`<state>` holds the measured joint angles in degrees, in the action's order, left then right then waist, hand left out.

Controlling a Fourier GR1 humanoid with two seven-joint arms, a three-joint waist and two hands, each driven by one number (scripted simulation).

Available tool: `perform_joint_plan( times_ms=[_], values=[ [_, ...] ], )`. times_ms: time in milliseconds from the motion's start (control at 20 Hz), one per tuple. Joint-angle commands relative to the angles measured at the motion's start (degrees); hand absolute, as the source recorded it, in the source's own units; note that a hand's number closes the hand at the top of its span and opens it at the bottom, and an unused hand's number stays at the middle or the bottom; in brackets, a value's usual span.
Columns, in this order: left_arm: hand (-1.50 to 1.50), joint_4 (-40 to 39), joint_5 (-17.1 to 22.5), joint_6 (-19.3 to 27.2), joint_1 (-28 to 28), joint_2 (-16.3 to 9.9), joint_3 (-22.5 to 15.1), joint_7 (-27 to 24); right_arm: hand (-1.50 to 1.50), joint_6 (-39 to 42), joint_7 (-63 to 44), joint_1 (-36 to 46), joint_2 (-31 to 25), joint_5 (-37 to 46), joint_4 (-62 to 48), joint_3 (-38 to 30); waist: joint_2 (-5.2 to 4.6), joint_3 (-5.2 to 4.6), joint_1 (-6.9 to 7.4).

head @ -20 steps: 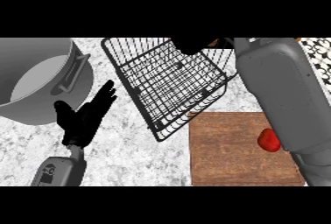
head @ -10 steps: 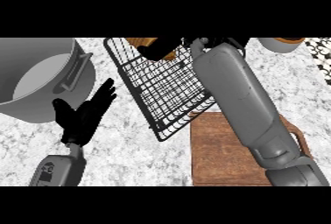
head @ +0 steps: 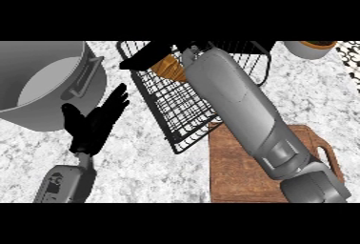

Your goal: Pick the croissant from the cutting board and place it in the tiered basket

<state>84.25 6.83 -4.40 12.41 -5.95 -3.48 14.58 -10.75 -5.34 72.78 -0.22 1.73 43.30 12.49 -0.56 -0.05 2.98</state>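
Note:
The croissant (head: 169, 67), golden brown, shows inside the black wire tiered basket (head: 179, 112) near its far end. My right hand (head: 149, 53) lies directly over it, fingers stretched out toward the left, and covers part of it. The right forearm (head: 239, 109) runs from the lower right across the wooden cutting board (head: 235, 178) and the basket. No croissant shows on the part of the board that I can see. Beside the basket's left edge, my left hand (head: 94, 125) rests open above the marble counter with its fingers up.
A large grey pot (head: 42, 81) with a side handle fills the upper left, close to the left hand. A pale cup (head: 313, 48) with something orange in it stands at the top right. The board's handle loop (head: 327, 159) points right.
My right arm has swung left over the basket, and its fingers have straightened. The croissant now shows beneath the hand inside the basket. The left hand has stayed in place.

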Motion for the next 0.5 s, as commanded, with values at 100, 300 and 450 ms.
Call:
perform_joint_plan(
  times_ms=[100, 300, 450],
  values=[
    [0.00, -0.6, 0.0, 0.7, 1.5, 0.9, 0.4, 0.5, -1.50, -12.2, 5.0, 3.3, 0.2, -4.5, -3.5, 2.3, 0.07, -0.01, -0.29],
    [0.00, 1.3, -0.6, 0.3, -3.4, 0.6, -0.1, -1.5, -1.50, -14.4, 1.6, 3.8, 0.1, -3.9, -3.9, -5.8, 0.43, 0.03, -1.92],
    [0.00, -1.5, -0.2, 0.7, -0.4, -0.1, 1.9, -1.1, -1.50, -13.0, -1.7, 1.5, -4.6, -5.4, -2.4, -8.2, 0.54, 0.04, -3.10]
  ],
)
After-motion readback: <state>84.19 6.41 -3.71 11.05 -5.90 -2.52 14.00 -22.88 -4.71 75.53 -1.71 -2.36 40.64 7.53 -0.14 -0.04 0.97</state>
